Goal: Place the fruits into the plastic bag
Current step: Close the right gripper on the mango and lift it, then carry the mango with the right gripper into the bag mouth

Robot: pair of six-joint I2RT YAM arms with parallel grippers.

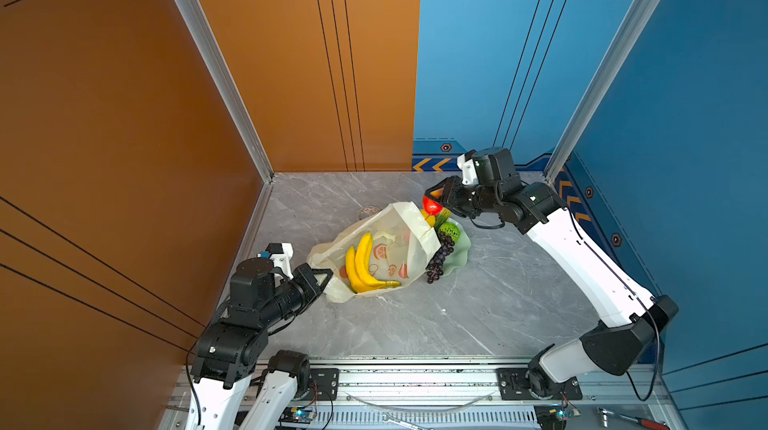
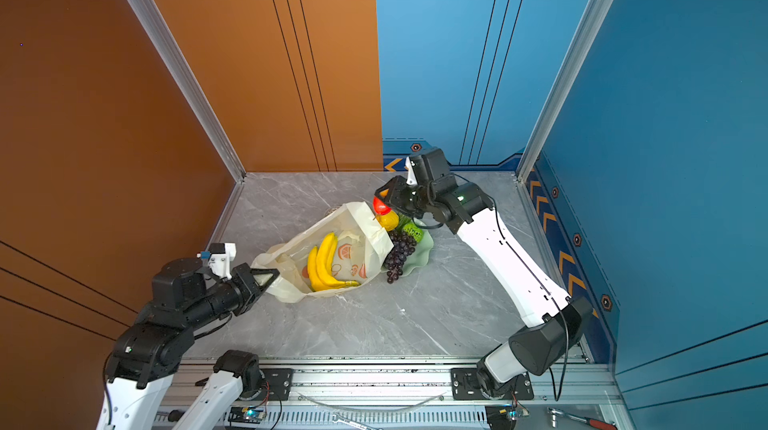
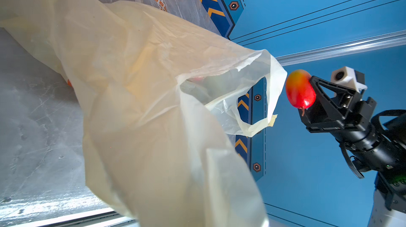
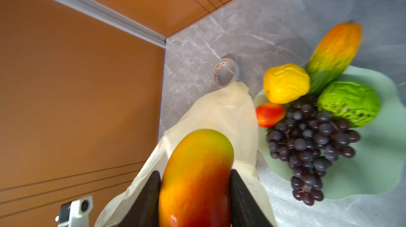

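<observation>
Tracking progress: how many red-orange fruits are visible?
2: one red-orange fruit held by the right gripper; another on the pale green dish beside purple grapes. The cream plastic bag may hide more.

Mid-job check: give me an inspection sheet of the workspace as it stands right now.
Surface: grey marble table, no spills seen.
Job's things: plastic bag crumpled; banana bunch on or in it; grapes, green ball, yellow fruit, oblong fruit, small red fruit on green dish.
Clutter: tape roll behind bag; tools on front rail.
Grippers: left hand shut on bag; right hand shut on red-orange fruit.
Cables: black loop hangs by right wrist.
Surroundings: orange and blue wall panels.
</observation>
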